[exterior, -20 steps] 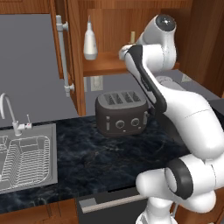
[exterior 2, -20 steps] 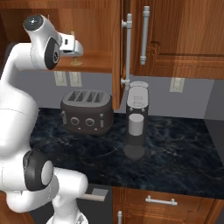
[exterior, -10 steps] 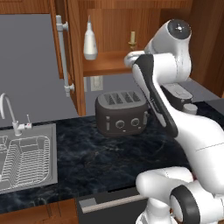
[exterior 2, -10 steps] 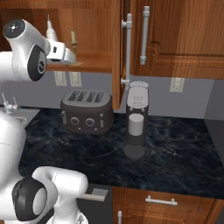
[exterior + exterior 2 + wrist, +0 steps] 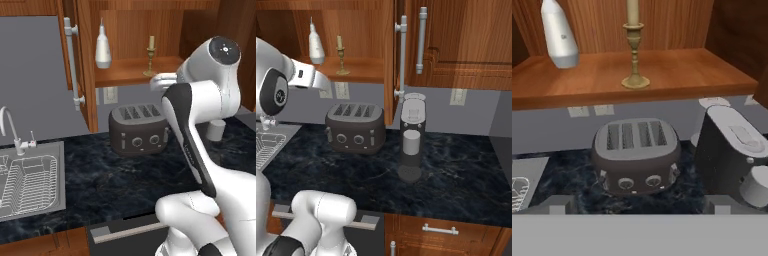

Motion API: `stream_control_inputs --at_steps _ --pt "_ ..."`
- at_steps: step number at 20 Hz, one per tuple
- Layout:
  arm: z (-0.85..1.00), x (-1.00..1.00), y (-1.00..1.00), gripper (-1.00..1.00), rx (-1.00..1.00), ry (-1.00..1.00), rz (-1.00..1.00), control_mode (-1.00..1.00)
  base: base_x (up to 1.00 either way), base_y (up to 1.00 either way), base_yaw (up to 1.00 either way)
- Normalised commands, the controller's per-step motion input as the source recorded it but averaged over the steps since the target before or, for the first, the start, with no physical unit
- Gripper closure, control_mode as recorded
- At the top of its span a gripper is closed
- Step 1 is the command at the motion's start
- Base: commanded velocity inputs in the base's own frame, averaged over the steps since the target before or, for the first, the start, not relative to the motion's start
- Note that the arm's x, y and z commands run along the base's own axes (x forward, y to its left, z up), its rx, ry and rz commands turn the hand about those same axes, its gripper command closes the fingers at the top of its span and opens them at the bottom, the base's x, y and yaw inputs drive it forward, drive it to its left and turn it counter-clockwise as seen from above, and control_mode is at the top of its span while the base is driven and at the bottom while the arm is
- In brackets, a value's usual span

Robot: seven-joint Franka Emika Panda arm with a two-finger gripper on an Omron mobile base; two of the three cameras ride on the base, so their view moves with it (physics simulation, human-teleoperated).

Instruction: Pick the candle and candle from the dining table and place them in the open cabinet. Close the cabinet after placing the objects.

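A slim pale candle (image 5: pixel 151 55) (image 5: pixel 340 54) (image 5: pixel 633 42) on a gold candlestick stands upright on the shelf of the open cabinet (image 5: pixel 131 73) (image 5: pixel 363 70) (image 5: pixel 677 67). It is free, with nothing touching it. My gripper (image 5: pixel 159 80) (image 5: pixel 322 83) (image 5: pixel 640 207) hangs open and empty just in front of and below the shelf edge, pointing at the candlestick. The other candle and the dining table are out of view.
A white tapered bottle (image 5: pixel 103 47) (image 5: pixel 316 42) (image 5: pixel 558 35) stands on the shelf left of the candle. Below are a dark toaster (image 5: pixel 139 131) (image 5: pixel 355 127) (image 5: pixel 637 152), a coffee machine (image 5: pixel 412 132) (image 5: pixel 732 150) and a sink (image 5: pixel 30 180). The open cabinet door (image 5: pixel 75 60) (image 5: pixel 398 55) juts out.
My hand has drawn back from the shelf and dropped a little, and the arm's upper joints have swung aside. The candle, hidden behind the hand a second ago, now stands free.
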Motion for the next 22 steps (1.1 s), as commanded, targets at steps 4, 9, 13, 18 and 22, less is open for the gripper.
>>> stream_control_inputs --at_steps 4,9,13,18,22 --pt "-0.17 -0.73 0.00 -1.00 0.01 0.00 -0.05 -1.00 0.00 0.00 0.00" --pt "-0.12 -0.61 0.00 -1.00 0.00 0.00 -0.04 -1.00 0.00 0.00 0.00" --pt "0.00 -0.07 0.00 -1.00 0.00 0.01 0.00 -1.00 0.00 0.00 0.00" --pt "0.00 0.00 0.00 -1.00 0.00 0.00 0.00 -1.00 0.00 0.00 0.00" --pt "0.00 -0.17 0.00 -1.00 0.00 -0.03 0.00 -1.00 0.00 0.00 0.00"
